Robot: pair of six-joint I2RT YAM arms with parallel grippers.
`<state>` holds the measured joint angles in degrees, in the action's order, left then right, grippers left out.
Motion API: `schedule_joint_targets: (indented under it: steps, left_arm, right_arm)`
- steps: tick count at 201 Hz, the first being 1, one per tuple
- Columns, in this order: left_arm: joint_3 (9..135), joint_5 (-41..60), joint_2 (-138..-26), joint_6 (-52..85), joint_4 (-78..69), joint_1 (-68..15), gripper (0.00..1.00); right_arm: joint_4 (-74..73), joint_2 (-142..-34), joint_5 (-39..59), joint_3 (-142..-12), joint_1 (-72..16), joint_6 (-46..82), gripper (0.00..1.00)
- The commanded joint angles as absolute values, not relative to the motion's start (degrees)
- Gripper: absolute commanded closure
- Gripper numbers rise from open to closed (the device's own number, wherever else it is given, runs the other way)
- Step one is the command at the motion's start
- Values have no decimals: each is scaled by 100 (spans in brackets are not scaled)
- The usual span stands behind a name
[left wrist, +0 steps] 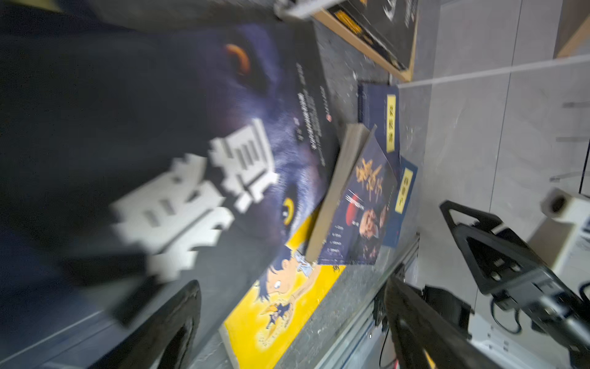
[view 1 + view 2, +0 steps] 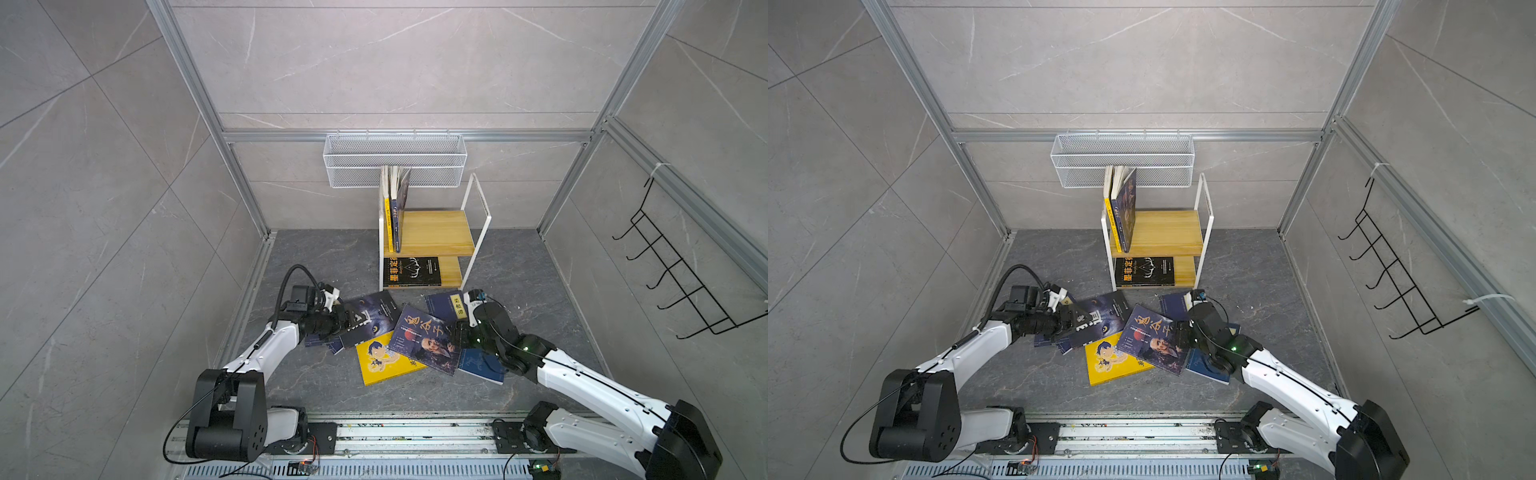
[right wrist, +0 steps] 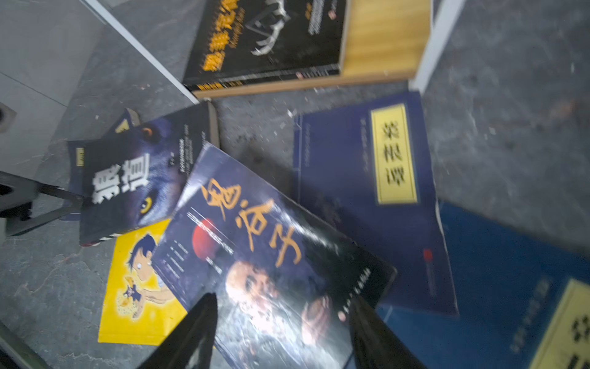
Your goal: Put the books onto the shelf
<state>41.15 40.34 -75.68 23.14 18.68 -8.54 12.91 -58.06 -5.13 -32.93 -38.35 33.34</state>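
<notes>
The shelf (image 2: 434,232) stands at the back middle. Two books (image 2: 397,208) stand upright at its left end, and a black book (image 2: 409,271) lies on the lower board. More books lie in a loose heap on the floor in front. These are a dark wolf-eye book (image 2: 372,316), a portrait-cover book (image 2: 424,338), a yellow cartoon book (image 2: 384,365) and four navy books (image 2: 444,305). My left gripper (image 2: 353,324) is open at the wolf-eye book's (image 1: 223,143) left edge. My right gripper (image 3: 281,332) is open, its fingers above the portrait book's (image 3: 271,255) right edge.
A white mesh basket (image 2: 395,160) hangs on the back wall just above the upright books. A black wire hook rack (image 2: 681,274) is on the right wall. Grey walls close in the dark floor on three sides, and a metal rail (image 2: 415,432) runs along the front.
</notes>
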Motion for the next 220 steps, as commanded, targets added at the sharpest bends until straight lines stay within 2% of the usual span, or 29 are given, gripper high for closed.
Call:
schedule_joint_targets:
  steps: [1,35,63,108,143,195,220]
  left_arm:
    - [4720,3756,-7849,1790,2204,-1286,10]
    - [5266,3151,-8098,1606,2279,-2112,8]
    - [5726,2931,-8779,1820,2259,-2617,9]
    - [5896,3012,-9422,2157,2062,-2935,12]
    - [6064,3263,-9856,2293,2083,-2987,20]
    - [6087,3434,-10125,2324,2044,-3142,35]
    - [6096,3462,-10186,2301,2068,-3172,51]
  right_arm:
    - [1029,-5560,-486,-2865,-3850,4290,33]
    - [668,-5559,-169,-2352,-3840,4867,34]
    - [579,-5516,-45,-2162,-3836,5074,34]
    - [707,-5207,73,-1828,-3788,5336,34]
    - [458,-5162,186,-1539,-3775,5519,35]
    - [-150,-5823,472,-1503,-3779,5592,35]
    - [-450,-6255,592,-1575,-3766,5510,35]
